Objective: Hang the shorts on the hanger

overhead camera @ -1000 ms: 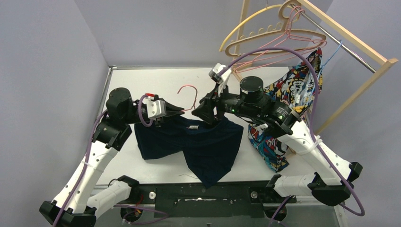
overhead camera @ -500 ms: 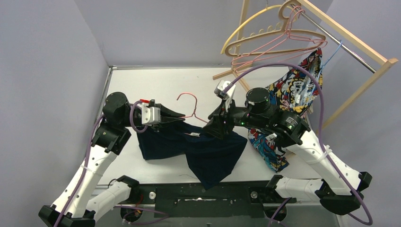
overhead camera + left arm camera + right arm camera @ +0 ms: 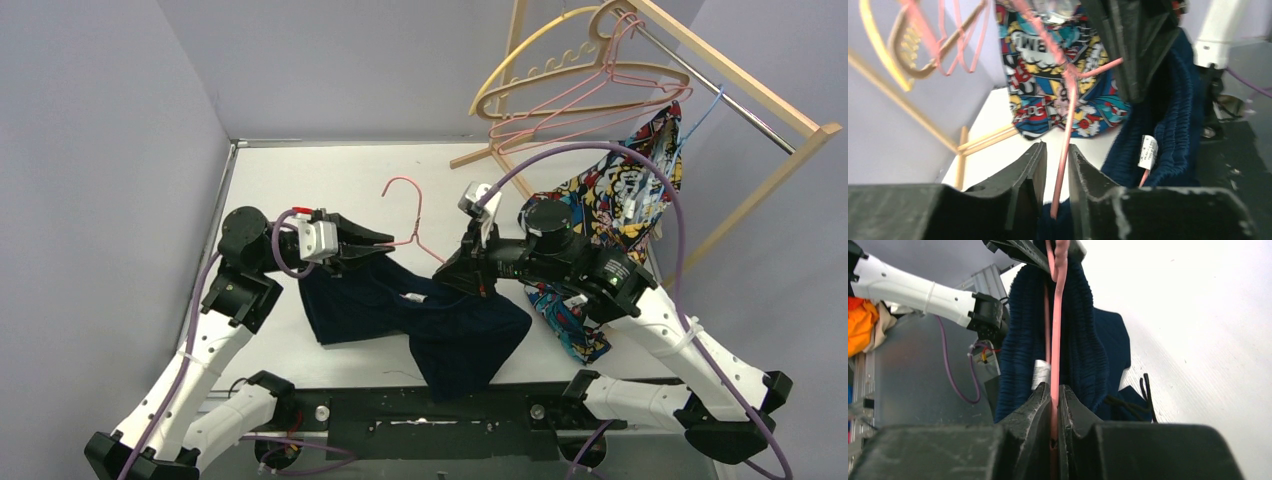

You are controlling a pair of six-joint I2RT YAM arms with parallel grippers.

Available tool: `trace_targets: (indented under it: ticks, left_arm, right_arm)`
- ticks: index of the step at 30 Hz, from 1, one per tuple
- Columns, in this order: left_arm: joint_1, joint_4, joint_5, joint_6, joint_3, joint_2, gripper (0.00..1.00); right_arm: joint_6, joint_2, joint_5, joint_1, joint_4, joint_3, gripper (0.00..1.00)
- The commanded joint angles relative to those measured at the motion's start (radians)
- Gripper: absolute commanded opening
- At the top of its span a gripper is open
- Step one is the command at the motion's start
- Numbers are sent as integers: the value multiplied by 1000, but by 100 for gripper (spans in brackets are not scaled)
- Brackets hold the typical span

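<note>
Left hand [image 3: 1055, 148] and right hand [image 3: 1054, 390] each pinch an end of the hanger [image 3: 1058, 300]; shorts [image 3: 450, 330] drape from it toward 6 o'clock (legs above tabletop [image 3: 300, 180]). Lift evenly, holding it level.

The top camera looks down from behind over the whole desk [image 3: 300, 170]. The wrist cameras sight closely along the left gripper [image 3: 1057, 148] and right gripper [image 3: 1054, 389], facing each other; all share the hanger [image 3: 1056, 330] and shorts [image 3: 460, 330].
</note>
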Motion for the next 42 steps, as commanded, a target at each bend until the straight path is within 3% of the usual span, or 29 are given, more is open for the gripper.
trace_targets:
  ticks: [1, 4, 11, 20, 25, 34, 42]
  left_arm:
    - [15, 154, -240, -103, -6, -35, 29]
    - [15, 187, -331, -155, -29, -53, 56]
    - [14, 153, -589, -263, -89, -112, 77]
    - [15, 61, -789, -310, -213, -148, 80]
    - [14, 95, -843, -296, -325, -162, 81]
    - [15, 118, -900, -251, -390, -201, 81]
    - [15, 122, -896, -231, -401, -213, 82]
  right_arm:
    - [104, -121, 88, -5, 122, 2, 0]
    - [120, -152, 147, -4, 92, 7, 0]
    - [168, -183, 357, -4, -113, 65, 0]
    - [367, -196, 660, -4, -341, 141, 0]
    - [465, -179, 852, -4, -443, 178, 0]
    - [598, -123, 1103, -3, -526, 243, 0]
    - [625, -87, 1240, -3, -464, 261, 0]
